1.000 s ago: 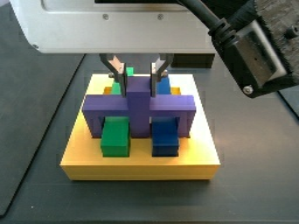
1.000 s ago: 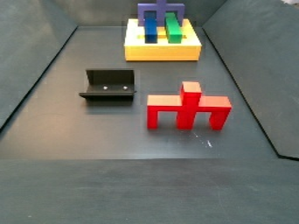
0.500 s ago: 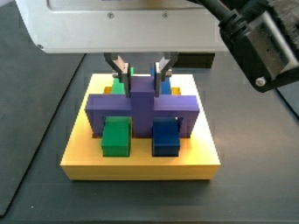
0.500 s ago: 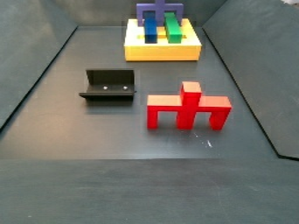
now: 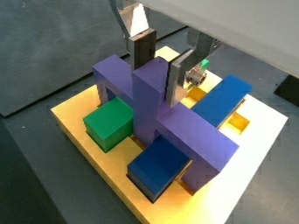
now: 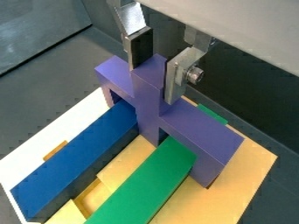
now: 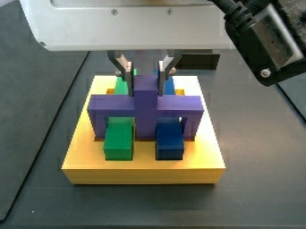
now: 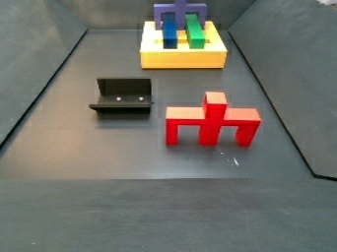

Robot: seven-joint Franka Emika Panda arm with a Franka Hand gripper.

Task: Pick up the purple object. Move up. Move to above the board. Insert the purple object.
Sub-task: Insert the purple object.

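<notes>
**Claw holding the purple object**

We find the claw [image 7: 142, 68] directly above the board, its two silver fingers straddling the raised central bar of the purple object [image 7: 143, 106]. In both wrist views the dark-padded finger [image 5: 142, 47] sits on one side of that bar and the opposite plate [image 6: 179, 75] on the other. The plates lie close against the bar, and the pads press on it, so the claw is closed on it.

The purple object [image 5: 152, 105] is held over the board [image 5: 264, 150], crossbar level and legs not yet down in the yellow slab. A green block [image 7: 117, 139] and a blue block [image 7: 170, 139] lie in recessed slots beneath the crossbar, one on each side of the central bar, both running under it, as a wrist view confirms [image 6: 140, 186].

In a side view the board [image 8: 183, 57] stands at the far end of the dark tabletop [image 8: 118, 153]. Well apart from it, nearer the camera, we note the fixture [image 8: 122, 97] and a red block [image 8: 212, 120] standing upright beside it.
</notes>
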